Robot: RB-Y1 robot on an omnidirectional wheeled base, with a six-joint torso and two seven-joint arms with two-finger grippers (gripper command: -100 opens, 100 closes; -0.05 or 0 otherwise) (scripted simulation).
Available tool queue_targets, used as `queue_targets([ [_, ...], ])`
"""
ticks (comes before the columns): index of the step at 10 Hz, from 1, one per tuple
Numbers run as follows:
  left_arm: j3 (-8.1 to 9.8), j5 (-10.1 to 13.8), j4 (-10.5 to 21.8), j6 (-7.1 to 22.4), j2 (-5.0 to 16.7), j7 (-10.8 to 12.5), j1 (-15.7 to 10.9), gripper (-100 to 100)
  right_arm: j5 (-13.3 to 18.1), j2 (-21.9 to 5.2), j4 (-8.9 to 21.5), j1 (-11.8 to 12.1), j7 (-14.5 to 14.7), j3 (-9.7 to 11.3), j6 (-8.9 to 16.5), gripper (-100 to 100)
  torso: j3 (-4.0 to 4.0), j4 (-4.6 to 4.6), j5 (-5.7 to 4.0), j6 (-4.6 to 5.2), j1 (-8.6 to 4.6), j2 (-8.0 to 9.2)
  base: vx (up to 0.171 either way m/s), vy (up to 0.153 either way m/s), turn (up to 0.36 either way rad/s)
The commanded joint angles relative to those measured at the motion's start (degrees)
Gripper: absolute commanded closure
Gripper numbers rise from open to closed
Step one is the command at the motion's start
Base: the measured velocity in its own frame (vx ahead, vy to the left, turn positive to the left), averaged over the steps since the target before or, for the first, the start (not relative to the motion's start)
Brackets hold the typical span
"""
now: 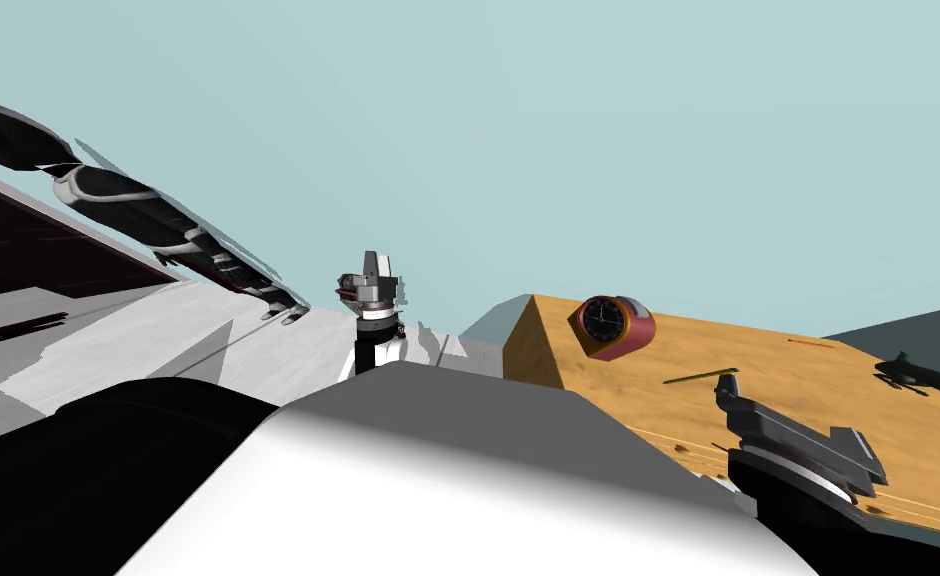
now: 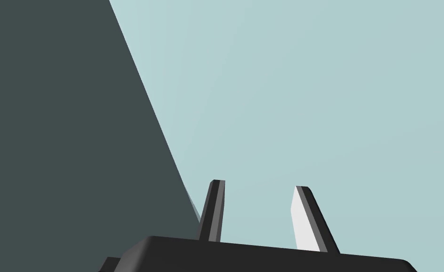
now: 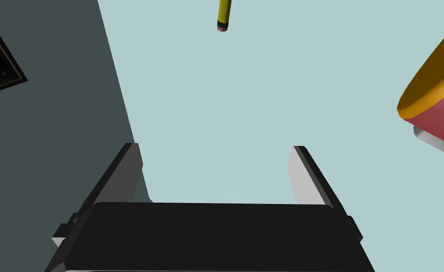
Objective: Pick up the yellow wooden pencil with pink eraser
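A yellow pencil [image 1: 698, 377] lies on the wooden table [image 1: 838, 400], in front of a red clock. In the right wrist view its pink eraser end [image 3: 222, 14] sits ahead of my right gripper [image 3: 215, 147], well beyond the fingertips and not touching them. That gripper [image 1: 726, 385] is open, with nothing between its fingers, and hovers close to one end of the pencil. My left gripper [image 1: 375, 262] is raised near the middle, pointing up at the wall, and its fingers [image 2: 260, 185] stand open.
The red clock with a yellow rim [image 1: 613, 325] [image 3: 431, 108] stands on the table just beyond the pencil. A dark object [image 1: 908, 372] and a small orange item [image 1: 810, 342] lie further right. A long black and white object [image 1: 118, 200] slants across at the left.
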Motion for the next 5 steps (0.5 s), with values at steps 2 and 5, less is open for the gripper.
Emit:
queue_targets([
  [2,0.0,0.0,0.0,0.0,0.0,0.0,0.0,0,0.41,1.23,4.08,0.18,-0.54,-3.27,1.08,-100,0.01,0.0,-0.03,-0.02,-0.1,0.03,0.298,-0.036,-0.042],
  [5,0.0,0.0,0.0,0.0,0.0,0.0,0.0,0,0.53,3.92,7.24,0.78,-1.73,-5.93,1.76,-100,0.04,0.01,-0.03,-0.02,-0.06,0.1,0.259,-0.028,-0.041],
])
